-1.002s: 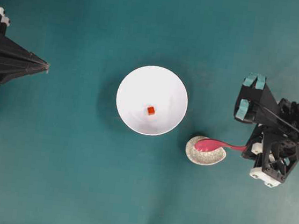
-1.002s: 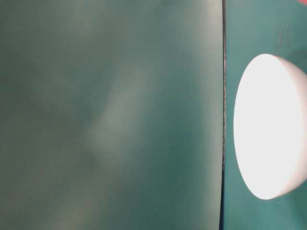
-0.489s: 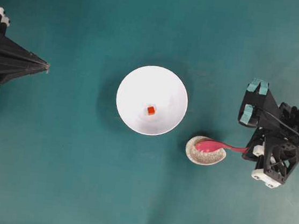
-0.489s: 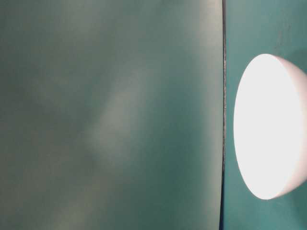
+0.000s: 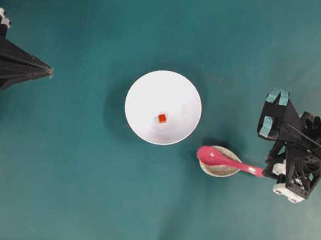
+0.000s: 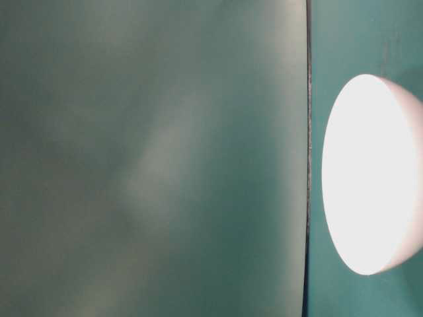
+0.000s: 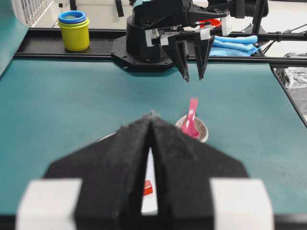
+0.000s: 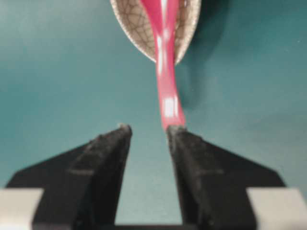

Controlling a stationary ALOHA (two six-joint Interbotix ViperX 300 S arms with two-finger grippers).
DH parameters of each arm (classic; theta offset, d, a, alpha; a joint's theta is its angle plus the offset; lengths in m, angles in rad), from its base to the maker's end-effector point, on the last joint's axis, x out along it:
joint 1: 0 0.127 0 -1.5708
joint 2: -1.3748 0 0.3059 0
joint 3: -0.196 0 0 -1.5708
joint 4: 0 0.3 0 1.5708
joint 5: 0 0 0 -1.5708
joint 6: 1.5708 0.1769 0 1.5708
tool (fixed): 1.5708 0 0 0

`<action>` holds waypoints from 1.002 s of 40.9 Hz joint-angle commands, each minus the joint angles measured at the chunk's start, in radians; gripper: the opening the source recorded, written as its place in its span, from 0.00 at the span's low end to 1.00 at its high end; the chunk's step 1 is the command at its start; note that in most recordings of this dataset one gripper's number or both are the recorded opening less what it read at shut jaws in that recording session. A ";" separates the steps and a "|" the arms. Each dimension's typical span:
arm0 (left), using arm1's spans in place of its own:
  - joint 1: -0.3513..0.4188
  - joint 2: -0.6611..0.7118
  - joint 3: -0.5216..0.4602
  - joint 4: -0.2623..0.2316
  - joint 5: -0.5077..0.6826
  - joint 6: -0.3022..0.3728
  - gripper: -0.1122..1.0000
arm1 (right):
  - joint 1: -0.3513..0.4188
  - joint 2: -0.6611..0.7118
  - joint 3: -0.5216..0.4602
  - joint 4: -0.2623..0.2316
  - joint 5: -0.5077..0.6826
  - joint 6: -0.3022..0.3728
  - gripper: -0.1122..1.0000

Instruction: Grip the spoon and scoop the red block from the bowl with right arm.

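while the large round white bowl [image 5: 163, 107] sits well beyond the right arm's claw [image 8: 148, 132], the glossy pink spoon [image 5: 220, 158] lies ungripped before its parted, empty jaws; the tiny red block [image 5: 162, 118] remains unscooped.

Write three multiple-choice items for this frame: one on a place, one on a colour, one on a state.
1. Where does the spoon's scoop rest?
A. in the white bowl
B. on the small speckled dish
C. on the bare table

2. What colour is the block in the bowl?
A. red
B. blue
C. yellow

3. How is the right hand?
A. shut on the spoon
B. open, spoon handle at one finger
C. out of view

Answers:
1 B, the spoon lies across the small speckled dish.
2 A, the red block sits in the bowl.
3 B, the right hand shows a gap, the handle tip beside one finger.
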 commanded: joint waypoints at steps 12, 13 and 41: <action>-0.002 0.006 -0.029 0.003 -0.008 0.000 0.10 | 0.037 -0.028 0.080 -0.140 -0.199 -0.002 0.53; -0.002 0.006 -0.028 0.003 -0.008 0.000 0.10 | 0.046 -0.031 0.092 -0.158 -0.229 -0.003 0.54; -0.002 0.014 -0.028 0.002 -0.005 -0.005 0.10 | 0.118 -0.048 0.405 -0.239 -0.847 -0.002 0.63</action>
